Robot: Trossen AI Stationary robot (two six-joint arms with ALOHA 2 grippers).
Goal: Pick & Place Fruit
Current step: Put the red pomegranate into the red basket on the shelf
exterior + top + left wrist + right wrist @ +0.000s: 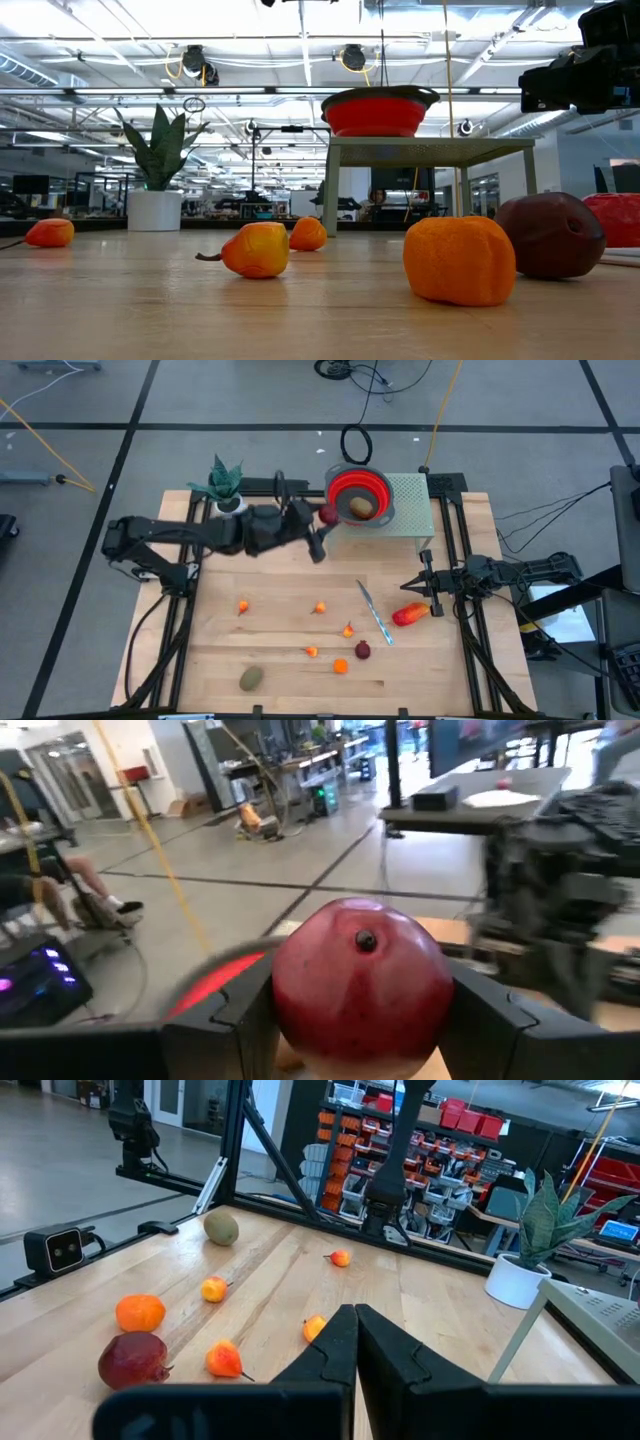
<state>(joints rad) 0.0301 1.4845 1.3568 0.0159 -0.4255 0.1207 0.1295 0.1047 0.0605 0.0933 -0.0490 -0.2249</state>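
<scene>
A dark red ball (360,985) is held in my left gripper (325,520), high above the table beside the left rim of the red bowl (372,485). The bowl stands on a grey stand (412,510) at the far side and holds an olive-brown oval (360,507). On the table lie another dark red ball (362,650), an olive-brown oval (251,678), several small orange pieces such as one (320,607), and a long red-orange piece (410,614). My right gripper (418,586) waits shut at the right, touching nothing. My left gripper pinches the dark red ball by two opposite sides (285,1010) between its two fingers (235,1020). The fingers lie about level and come from the table's left. The ball is lifted clear of the table, its small dark dimple (365,940) facing toward the wrist.
A slim knife (375,612) lies between the fruit and the red-orange piece. A potted plant (228,490) stands at the far left, close to my left arm. Black frame rails run along the table's left and right sides.
</scene>
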